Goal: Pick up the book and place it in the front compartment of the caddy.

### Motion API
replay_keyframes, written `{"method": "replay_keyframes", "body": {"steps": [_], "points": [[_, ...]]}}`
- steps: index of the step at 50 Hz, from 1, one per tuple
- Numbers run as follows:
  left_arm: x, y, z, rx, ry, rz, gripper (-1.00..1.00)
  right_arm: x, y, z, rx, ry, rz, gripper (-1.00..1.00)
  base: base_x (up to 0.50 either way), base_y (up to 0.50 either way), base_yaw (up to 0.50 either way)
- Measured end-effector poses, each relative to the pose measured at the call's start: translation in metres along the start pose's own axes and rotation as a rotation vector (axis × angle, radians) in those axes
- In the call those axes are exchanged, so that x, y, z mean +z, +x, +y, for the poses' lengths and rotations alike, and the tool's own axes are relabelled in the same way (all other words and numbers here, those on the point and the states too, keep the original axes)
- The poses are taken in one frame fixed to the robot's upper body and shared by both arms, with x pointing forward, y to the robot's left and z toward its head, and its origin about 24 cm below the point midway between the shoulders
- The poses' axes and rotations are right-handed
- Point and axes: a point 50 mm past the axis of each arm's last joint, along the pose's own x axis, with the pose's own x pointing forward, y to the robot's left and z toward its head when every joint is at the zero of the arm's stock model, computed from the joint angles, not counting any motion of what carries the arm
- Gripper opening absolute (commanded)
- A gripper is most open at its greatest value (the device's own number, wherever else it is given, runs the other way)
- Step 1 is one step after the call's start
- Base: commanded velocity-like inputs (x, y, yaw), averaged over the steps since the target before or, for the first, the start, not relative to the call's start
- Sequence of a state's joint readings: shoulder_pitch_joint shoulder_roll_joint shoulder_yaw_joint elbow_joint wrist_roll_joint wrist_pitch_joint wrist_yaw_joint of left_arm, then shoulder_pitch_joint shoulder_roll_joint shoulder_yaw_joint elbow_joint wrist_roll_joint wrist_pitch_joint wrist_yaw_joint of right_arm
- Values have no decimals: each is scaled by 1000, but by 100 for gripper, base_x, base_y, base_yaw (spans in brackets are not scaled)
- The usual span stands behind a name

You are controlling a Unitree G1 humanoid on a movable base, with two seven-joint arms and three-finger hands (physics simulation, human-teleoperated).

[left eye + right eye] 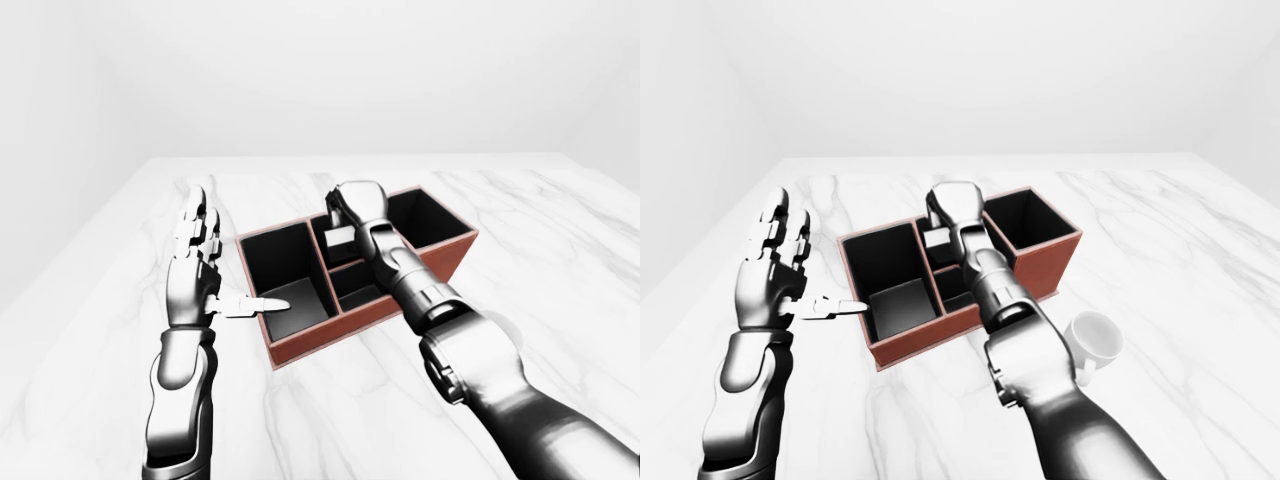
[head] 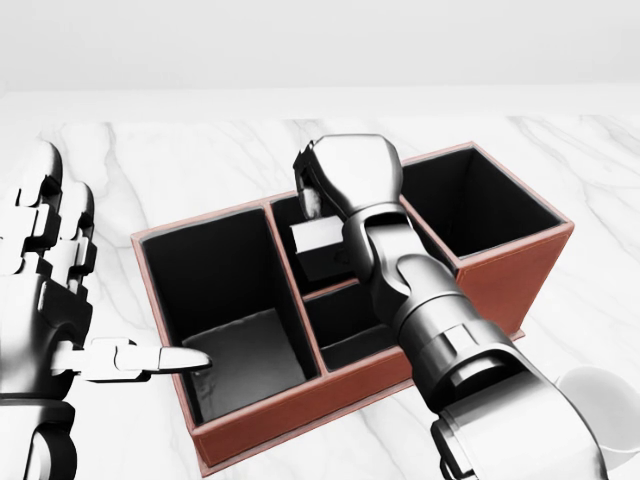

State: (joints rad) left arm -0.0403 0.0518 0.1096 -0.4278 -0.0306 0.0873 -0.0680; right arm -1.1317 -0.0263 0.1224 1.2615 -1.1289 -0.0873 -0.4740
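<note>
Right hand: I am reaching my right hand (image 2: 345, 175) over the middle of the caddy (image 2: 520, 275), fingers curled round the book (image 2: 318, 240) and gripping its upper end so it hangs down into the box
Book: it is showing as a small pale block with a dark lower part, sitting inside the upper of the two small middle compartments, just beside the divider; I cannot tell whether it is touching the floor there
Caddy: a rust-red box with black lining, lying slantwise on the marble tabletop (image 2: 180, 160), nearer the tabletop's left edge than its right in the left-eye view; one big bay at each end, two small ones between
Left hand: I am holding my left hand (image 1: 195, 275) flat and spread beside the caddy's left end, grasping nothing, thumb pointing over the rim of the big left bay, kept clear so it is not blocking the drop
Mug: a white mug (image 1: 1092, 340) is standing near the caddy's lower right corner, apart from it
Judgement: the book seems nearly placed; which bay counts as front I am unsure
</note>
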Motion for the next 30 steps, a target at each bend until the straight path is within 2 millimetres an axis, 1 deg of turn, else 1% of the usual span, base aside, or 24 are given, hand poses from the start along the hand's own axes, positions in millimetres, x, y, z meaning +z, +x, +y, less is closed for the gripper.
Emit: {"method": "replay_keyframes", "body": {"steps": [30], "points": [[0, 0, -1, -2, -2, -1, 100, 4, -2, 5, -3, -14, -14, -100, 0, 0, 0]]}}
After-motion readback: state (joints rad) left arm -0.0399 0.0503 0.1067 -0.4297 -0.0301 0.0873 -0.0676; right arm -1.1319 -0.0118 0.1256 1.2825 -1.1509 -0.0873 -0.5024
